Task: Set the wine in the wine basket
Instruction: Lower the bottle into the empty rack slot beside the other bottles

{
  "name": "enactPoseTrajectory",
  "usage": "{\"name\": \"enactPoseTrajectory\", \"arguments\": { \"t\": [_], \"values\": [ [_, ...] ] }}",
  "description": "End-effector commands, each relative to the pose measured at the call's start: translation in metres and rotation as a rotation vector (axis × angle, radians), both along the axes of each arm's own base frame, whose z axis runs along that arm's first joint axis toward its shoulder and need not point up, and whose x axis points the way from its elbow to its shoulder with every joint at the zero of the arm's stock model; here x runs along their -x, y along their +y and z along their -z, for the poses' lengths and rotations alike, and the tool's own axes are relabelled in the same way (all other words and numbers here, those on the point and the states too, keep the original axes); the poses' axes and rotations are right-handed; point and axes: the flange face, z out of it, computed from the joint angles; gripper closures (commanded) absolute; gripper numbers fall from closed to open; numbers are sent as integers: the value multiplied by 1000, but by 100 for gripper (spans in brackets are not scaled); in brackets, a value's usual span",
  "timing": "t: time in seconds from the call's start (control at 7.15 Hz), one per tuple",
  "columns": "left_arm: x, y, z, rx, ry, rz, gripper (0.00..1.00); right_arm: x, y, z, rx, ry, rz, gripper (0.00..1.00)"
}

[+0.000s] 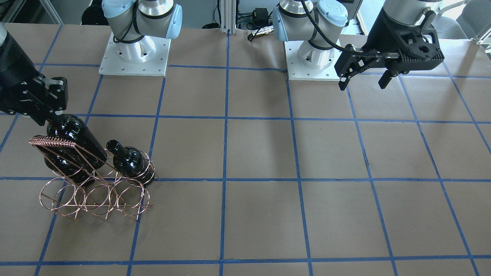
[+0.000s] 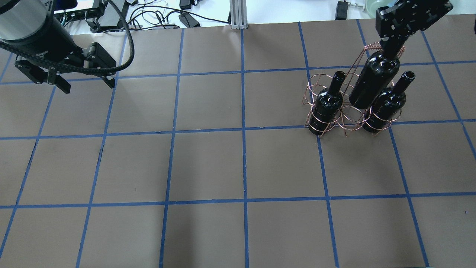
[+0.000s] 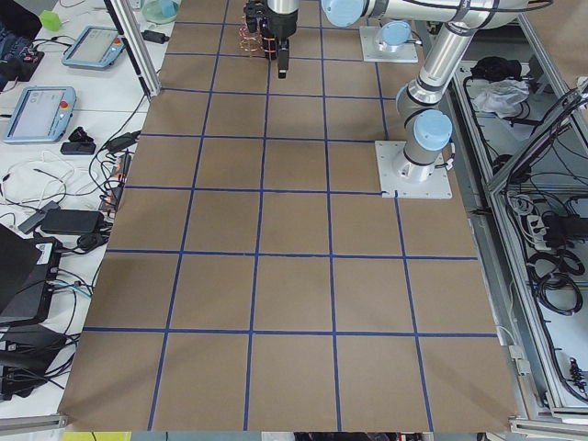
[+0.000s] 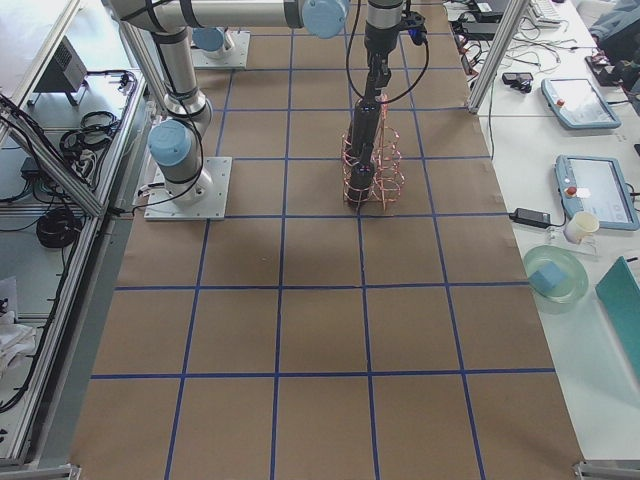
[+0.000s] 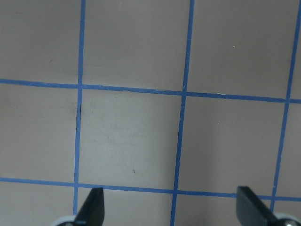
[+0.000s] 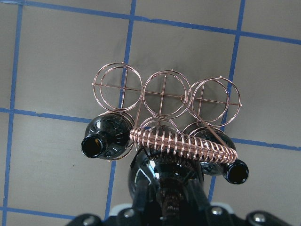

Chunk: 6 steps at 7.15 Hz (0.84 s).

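The copper wire wine basket stands at the table's right side. Two black wine bottles stand in its outer rings, one on the left and one on the right. My right gripper is shut on the neck of a third wine bottle. It holds this bottle upright, base low between the other two at the middle ring. The right wrist view shows the held bottle under the coiled handle. My left gripper is open and empty, far to the left.
Three rings of the basket's other row hold nothing. Brown table paper with blue tape lines fills the middle and front. Cables and devices lie beyond the table's far edge. The arm bases stand on the robot's side.
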Motion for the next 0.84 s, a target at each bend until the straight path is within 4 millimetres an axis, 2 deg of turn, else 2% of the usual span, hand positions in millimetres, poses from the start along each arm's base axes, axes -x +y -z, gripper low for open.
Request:
{"name": "enactPoseTrajectory", "arguments": {
  "t": [0.0, 0.28, 0.7],
  "values": [
    [21, 14, -8, 7, -5, 40, 0, 1, -4, 7, -7, -1, -2, 100],
    [23, 14, -8, 6, -1, 43, 0, 0, -2, 17, -24, -3, 0, 100],
    [24, 19, -14, 22, 0, 47, 0, 0, -2, 22, -26, -6, 0, 100]
  ]
}}
